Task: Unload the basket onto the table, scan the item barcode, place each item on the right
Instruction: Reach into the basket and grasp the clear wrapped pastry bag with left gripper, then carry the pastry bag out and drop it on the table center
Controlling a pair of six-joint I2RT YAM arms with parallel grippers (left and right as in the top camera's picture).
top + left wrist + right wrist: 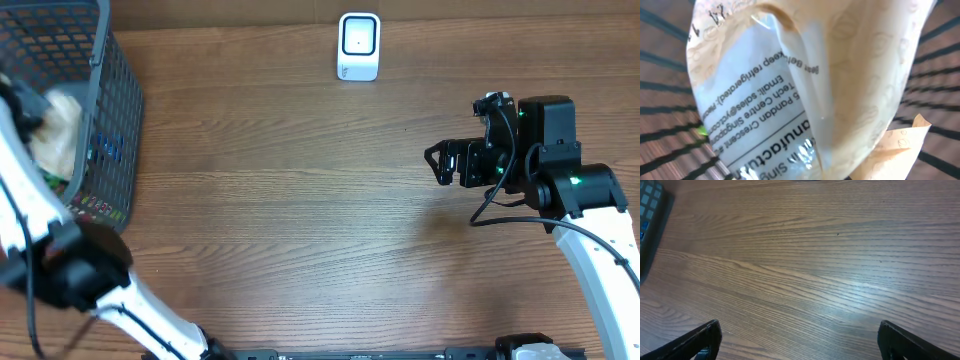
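left wrist view: packet [790, 90] fills frame; i read left gripper [22, 100] clenched on it in basket [112, 100]; right gripper [800, 337] spread wide over table [815, 255].

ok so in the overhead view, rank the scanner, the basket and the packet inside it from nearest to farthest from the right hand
From the right hand:
1. scanner: white, at the back edge near the middle.
2. basket: far across on the left side, with its mesh wall facing the hand.
3. packet: beige, inside the basket behind that wall.
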